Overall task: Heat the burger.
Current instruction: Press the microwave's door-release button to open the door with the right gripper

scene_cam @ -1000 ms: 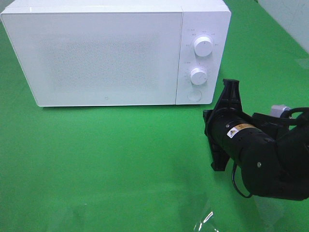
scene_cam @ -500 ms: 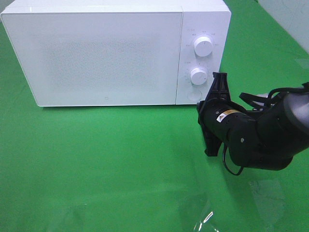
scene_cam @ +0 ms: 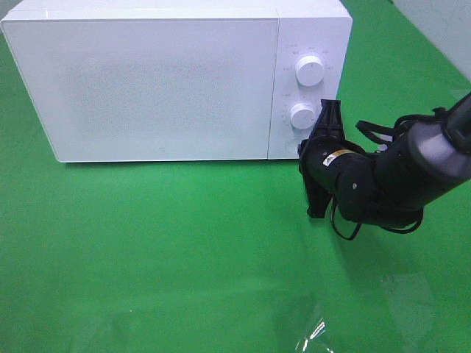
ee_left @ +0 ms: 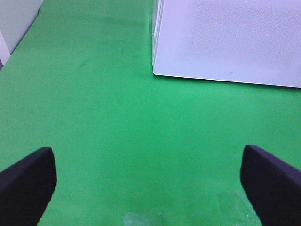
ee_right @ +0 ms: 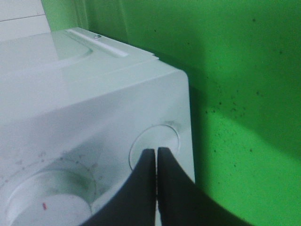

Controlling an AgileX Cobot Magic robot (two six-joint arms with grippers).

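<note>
Green cloth (scene_cam: 184,250) lies under a white microwave (scene_cam: 147,29), and its door (scene_cam: 147,88) is shut. No burger shows in any view. My guess is that it is inside the microwave or somewhere out of sight, but I cannot tell. So I cannot tell which way it points either. A round burger has no long side anyway, only a top and a bottom.

The right gripper (ee_right: 156,157) is squeezed tight with nothing in it. Its tips are right at the round button (ee_right: 162,132), low on the microwave's front corner. I cannot tell if they touch it. The left gripper (ee_left: 150,188) is spread wide with nothing in it, well away from the microwave.

What could go wrong? The thin tips could slide off the button's edge and just shove the microwave back. They could also bump the lower knob (scene_cam: 302,115) just above and turn it by mistake.
</note>
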